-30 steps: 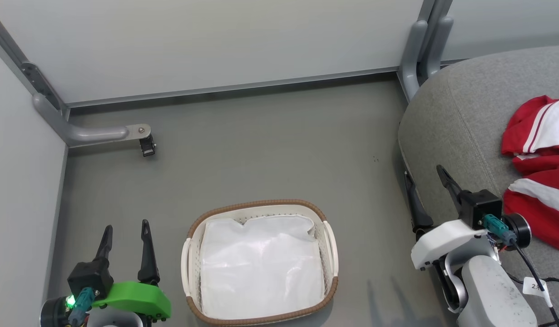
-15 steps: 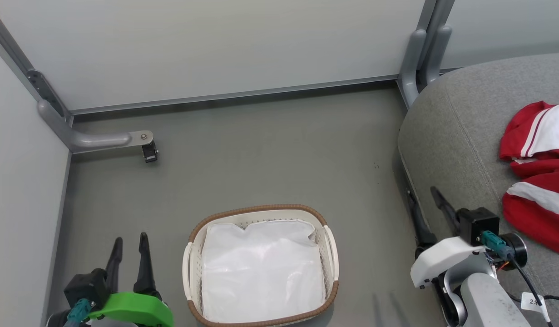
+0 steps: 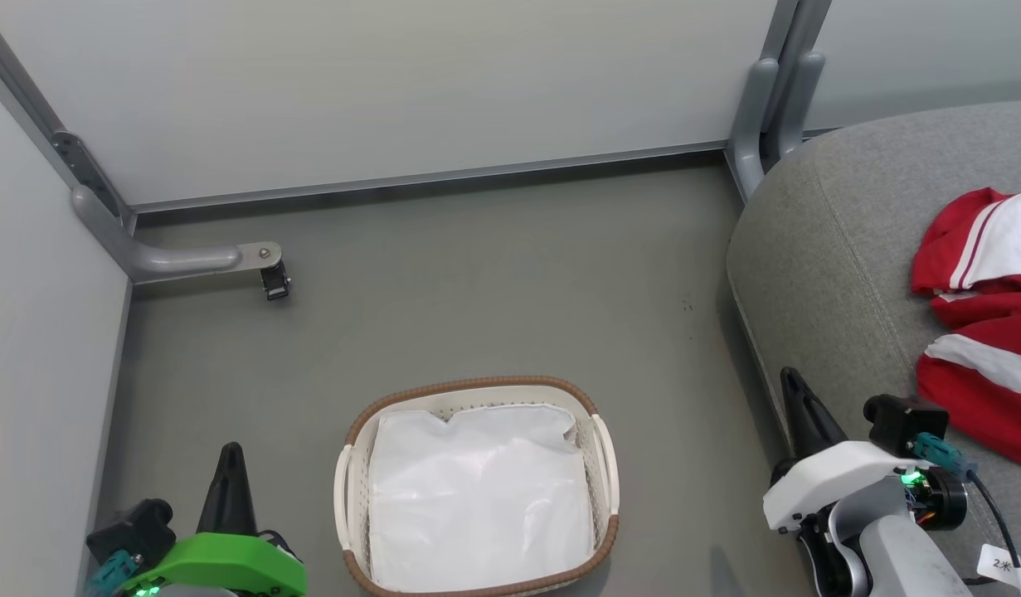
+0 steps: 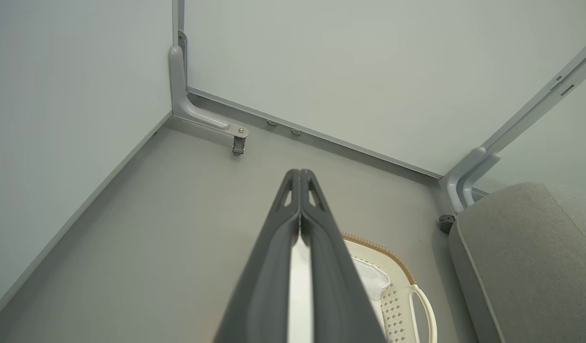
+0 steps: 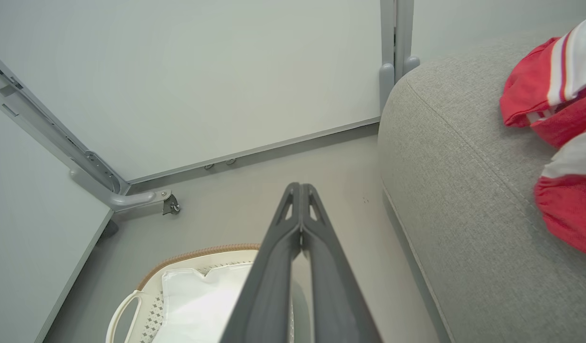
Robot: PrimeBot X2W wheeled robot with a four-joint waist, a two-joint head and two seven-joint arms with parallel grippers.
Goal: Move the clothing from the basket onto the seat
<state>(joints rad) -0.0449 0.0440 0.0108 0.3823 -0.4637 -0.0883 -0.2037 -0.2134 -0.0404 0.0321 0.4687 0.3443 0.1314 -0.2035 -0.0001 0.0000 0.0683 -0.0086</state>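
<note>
- Red fabric with white panels and stripes, the clothing, lies on the seat at our right. It runs out past the right edge of the head view, well apart from the basket.
- We see the basket standing on the floor between our two arms. Its brown rim is apart from the seat's edge, and the white liner is spread over its inside.
- Our left gripper hangs low near the basket's left handle, its fingers pressed together into one dark point with nothing between them. The left wrist view shows them meeting at the tips.
- Our right gripper hangs near the seat's rounded front edge, between the basket and the clothing, fingers likewise together and empty. We cannot tell whether it touches the upholstery.
- Ahead of the basket we have a wide stretch of open grey floor reaching to the pale wall panels. A narrower strip runs between the basket's right handle and the seat.
- On our left a wall panel runs close beside the left gripper. A grey bracket with a small dark foot juts from that corner onto the floor, well ahead of us.
- Grey posts stand at the far corner of the seat, just beside its edge.
</note>
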